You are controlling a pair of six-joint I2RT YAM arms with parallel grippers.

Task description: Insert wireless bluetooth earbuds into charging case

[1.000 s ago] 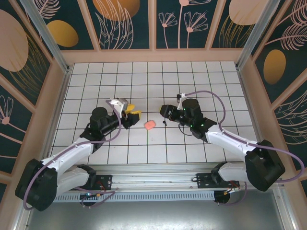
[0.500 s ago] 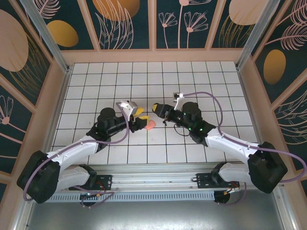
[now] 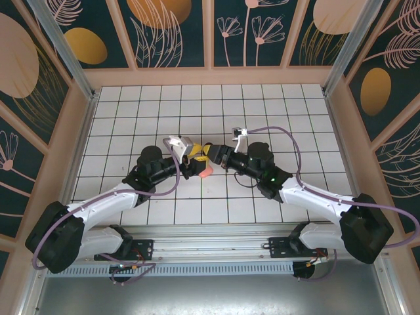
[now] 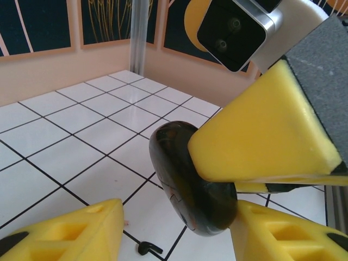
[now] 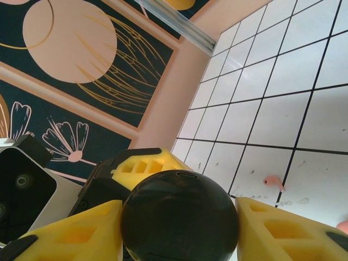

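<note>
Slip risk first: right gripper (image 5: pixel 179 215) is clamping the black round disc (image 4: pixel 182 179) between both yellow fingers, holding it off the table (image 3: pixel 262 105). Left gripper (image 4: pixel 176 217) is straddling the same disc with jaws partly apart and one finger standing clear, so it is not gripping. Charging case (image 3: pixel 205 172) is lying near the table's middle, slightly toward the near edge, right below both grippers; open or closed, cannot tell. Small pink piece (image 5: pixel 273 181), possibly an earbud, is lying nearby. If right is releasing before left is closing, the smooth disc is likely dropping onto the case or knocking the pink piece away. Crowded fingers colliding is another worry.
</note>
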